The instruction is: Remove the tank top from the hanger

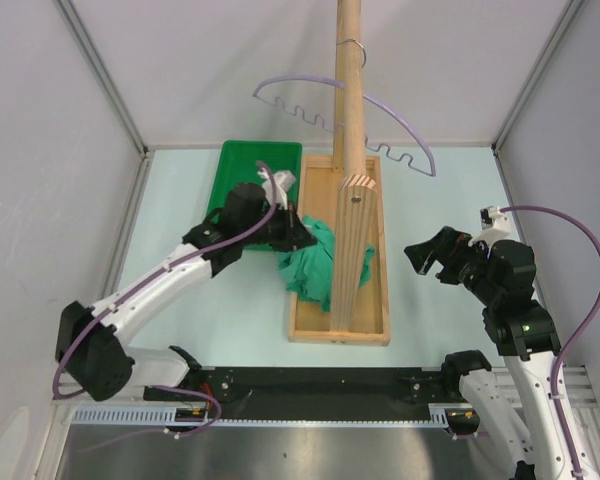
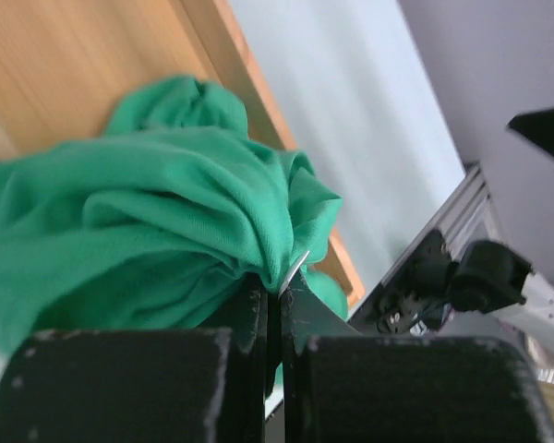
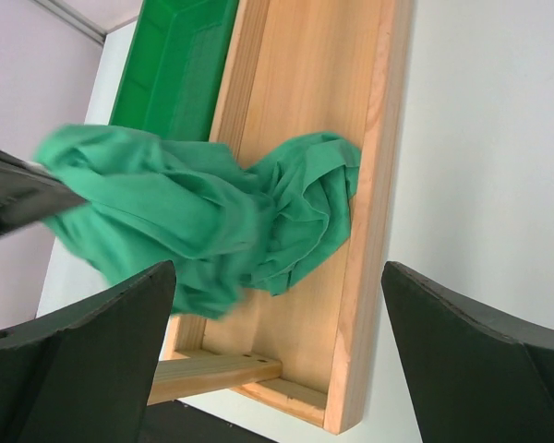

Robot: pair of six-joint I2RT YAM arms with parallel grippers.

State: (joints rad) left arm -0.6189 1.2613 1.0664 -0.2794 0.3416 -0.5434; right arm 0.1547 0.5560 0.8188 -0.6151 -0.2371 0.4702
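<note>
From the top external view, the left gripper (image 1: pixel 296 238) is seen clenched on the far-left edge of the tank top (image 1: pixel 318 262). The garment lies crumpled against the foot of the wooden pole (image 1: pixel 352 120), partly inside the wooden base box (image 1: pixel 378 300) and partly draped over its left rim onto the table (image 1: pixel 230 310). No clear long axis can be made out in the heap. The hanger (image 1: pixel 400 125) is hung bare high on the pole by its hook, its arms spread left to right across the picture. The right gripper (image 1: pixel 432 252) is held released above the table, to the right of the box and well apart from the cloth. A green tray (image 1: pixel 242 168) is set just left of the box, with nothing in it.

In the left wrist view, the left gripper (image 2: pixel 275 295) is shown with its jaws almost touching, a thin fold of the tank top (image 2: pixel 148 221) being pinched between them. The cloth is bunched up ahead of the fingers, over the box rim (image 2: pixel 249 92).

In the right wrist view, the right gripper (image 3: pixel 277 268) is seen with its fingers (image 3: pixel 92 351) spread wide, nothing being held or touched. The tank top (image 3: pixel 185 212) is stretched roughly left to right, from the dark tip of the left gripper (image 3: pixel 18 196) across the box wall (image 3: pixel 369 231). The green tray (image 3: pixel 171 65) is seen beyond.
</note>
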